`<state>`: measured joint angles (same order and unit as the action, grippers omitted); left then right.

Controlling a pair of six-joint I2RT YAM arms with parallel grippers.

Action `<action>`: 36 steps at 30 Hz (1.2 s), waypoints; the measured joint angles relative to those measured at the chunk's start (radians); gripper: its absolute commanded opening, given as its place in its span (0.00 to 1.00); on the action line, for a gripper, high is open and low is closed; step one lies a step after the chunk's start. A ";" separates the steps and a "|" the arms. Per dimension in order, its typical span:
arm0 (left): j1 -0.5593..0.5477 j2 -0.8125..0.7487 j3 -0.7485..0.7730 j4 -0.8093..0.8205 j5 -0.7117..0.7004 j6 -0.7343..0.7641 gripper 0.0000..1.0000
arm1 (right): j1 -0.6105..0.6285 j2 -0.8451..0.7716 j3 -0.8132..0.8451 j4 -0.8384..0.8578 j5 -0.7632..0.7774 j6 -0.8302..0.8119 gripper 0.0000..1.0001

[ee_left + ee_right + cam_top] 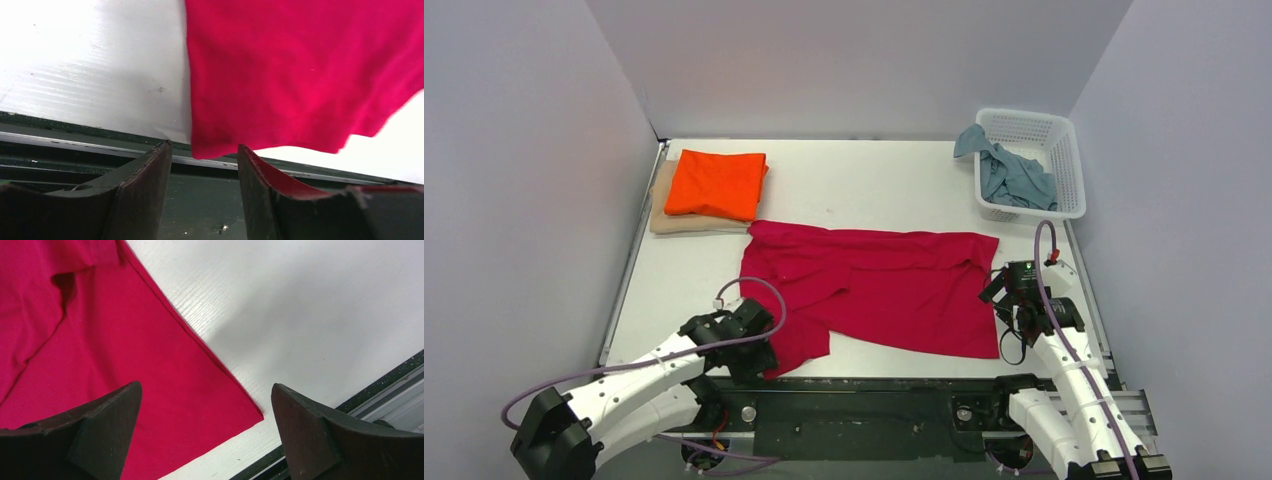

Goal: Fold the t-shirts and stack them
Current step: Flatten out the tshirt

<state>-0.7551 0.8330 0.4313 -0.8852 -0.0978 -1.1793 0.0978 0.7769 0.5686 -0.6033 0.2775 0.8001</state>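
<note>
The crimson red t-shirt (874, 285) lies spread across the table's near middle, partly folded, one flap reaching the front edge at the left. My left gripper (762, 362) is open and empty by that flap's corner (220, 145), which sits between and just beyond its fingertips. My right gripper (1009, 322) is open wide and empty above the shirt's near right corner (250, 412). The orange t-shirt (716, 183) lies folded on the folded beige t-shirt (686, 222) at the far left. The grey-blue t-shirt (1012, 172) hangs crumpled in the basket.
The white lattice basket (1064, 150) stands at the far right corner. A dark metal rail (864, 395) runs along the table's front edge, also seen in the left wrist view (75, 142). Grey walls close three sides.
</note>
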 measured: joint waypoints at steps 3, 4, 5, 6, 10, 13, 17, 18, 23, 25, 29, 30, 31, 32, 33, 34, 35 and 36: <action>-0.003 0.051 -0.011 0.013 0.012 -0.013 0.50 | 0.000 0.003 0.000 0.000 0.000 0.000 0.95; -0.003 0.061 -0.011 0.013 0.012 -0.014 0.49 | 0.000 0.005 0.000 0.000 0.000 0.000 0.95; -0.004 0.070 -0.011 0.014 0.012 -0.015 0.49 | 0.000 0.008 0.000 0.000 0.000 0.000 0.95; -0.004 0.078 -0.011 0.014 0.011 -0.015 0.48 | 0.000 0.010 0.000 0.000 0.000 0.000 0.95; -0.004 0.092 -0.011 0.024 0.019 -0.018 0.40 | 0.000 0.015 0.000 0.000 0.000 0.000 0.95; -0.005 0.100 -0.010 0.029 0.029 -0.021 0.35 | 0.000 0.015 0.000 0.000 0.000 0.000 0.95; -0.006 0.114 -0.004 0.033 0.045 -0.022 0.03 | 0.000 0.015 0.000 0.000 -0.002 -0.001 0.95; -0.009 0.119 -0.001 0.034 0.051 -0.019 0.00 | 0.000 0.015 0.000 0.000 -0.005 -0.001 0.94; -0.010 0.130 0.006 0.034 0.054 -0.010 0.00 | -0.002 0.031 0.000 0.000 -0.023 -0.005 0.90; -0.010 0.127 0.010 0.032 0.053 -0.003 0.00 | -0.007 0.033 0.000 -0.004 -0.036 -0.008 0.89; -0.008 0.087 0.041 0.053 0.008 0.013 0.00 | -0.008 0.032 0.000 -0.044 -0.056 -0.003 0.87; -0.008 0.072 0.059 0.067 -0.004 0.017 0.00 | -0.008 0.031 -0.001 -0.058 -0.059 0.003 0.86; -0.008 0.056 0.078 0.084 -0.014 0.022 0.00 | -0.008 0.029 -0.010 -0.069 -0.066 0.011 0.85; -0.008 0.045 0.090 0.098 -0.020 0.027 0.00 | -0.008 0.028 -0.016 -0.074 -0.070 0.015 0.84; -0.008 0.035 0.101 0.114 -0.027 0.033 0.00 | -0.008 0.028 -0.029 -0.078 -0.077 0.024 0.83; -0.007 0.029 0.107 0.127 -0.031 0.037 0.00 | -0.008 0.028 -0.044 -0.081 -0.080 0.034 0.81; -0.005 0.026 0.113 0.143 -0.034 0.041 0.00 | -0.008 0.030 -0.063 -0.083 -0.084 0.045 0.80; -0.002 0.026 0.116 0.156 -0.037 0.046 0.00 | -0.008 0.032 -0.082 -0.085 -0.085 0.055 0.79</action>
<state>-0.7570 0.8589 0.5468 -0.7288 -0.1345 -1.1332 0.0902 0.8093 0.4866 -0.6880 0.1928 0.8551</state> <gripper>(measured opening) 0.019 0.823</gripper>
